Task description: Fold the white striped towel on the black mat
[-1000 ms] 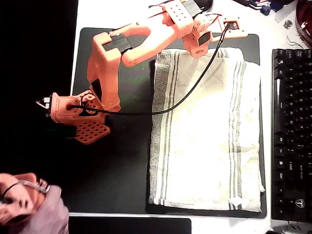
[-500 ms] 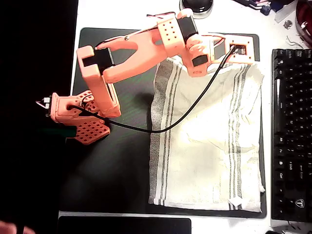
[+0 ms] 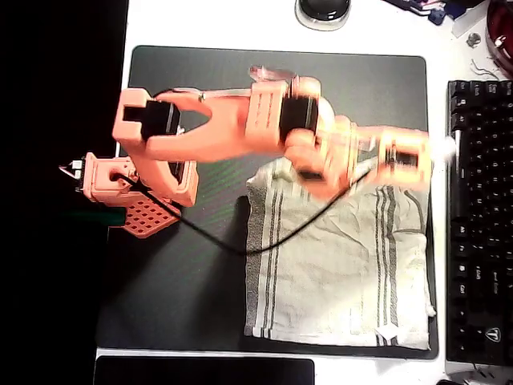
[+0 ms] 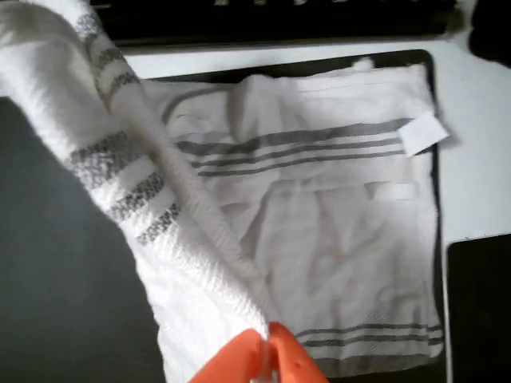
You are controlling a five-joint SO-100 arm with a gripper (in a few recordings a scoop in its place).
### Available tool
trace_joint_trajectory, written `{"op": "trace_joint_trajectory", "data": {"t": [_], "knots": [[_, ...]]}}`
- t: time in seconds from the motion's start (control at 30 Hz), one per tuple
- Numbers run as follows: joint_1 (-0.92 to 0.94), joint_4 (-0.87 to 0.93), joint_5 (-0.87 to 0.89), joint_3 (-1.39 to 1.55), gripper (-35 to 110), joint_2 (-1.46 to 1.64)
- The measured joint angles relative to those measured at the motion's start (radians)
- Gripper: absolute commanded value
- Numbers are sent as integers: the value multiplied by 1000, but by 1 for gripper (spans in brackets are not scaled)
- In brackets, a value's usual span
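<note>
The lifted edge could slip free and drop crooked, since the claw (image 4: 267, 351) pinches only a small bit of the white striped towel (image 3: 337, 265) at its closed orange tips. The lifted part may also bunch up. The towel's lower half lies flat on the black mat (image 3: 184, 281) beside the keyboard (image 3: 479, 216)

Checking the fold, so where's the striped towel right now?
In the overhead view the white striped towel lies on the right half of the black mat, beside the keyboard, its top edge lifted by the gripper.
</note>
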Motion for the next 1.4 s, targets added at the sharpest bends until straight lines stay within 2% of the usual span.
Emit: {"op": "trace_joint_trajectory", "data": {"t": [0.4,0.63,0.83,1.07,1.4], "knots": [[387,-209,-198,170,0,-29],[515,-411,-293,258,0,-81],[525,-459,-299,307,10,-86],[505,-437,-285,344,12,-69],[414,-374,-282,581,13,210]]}}
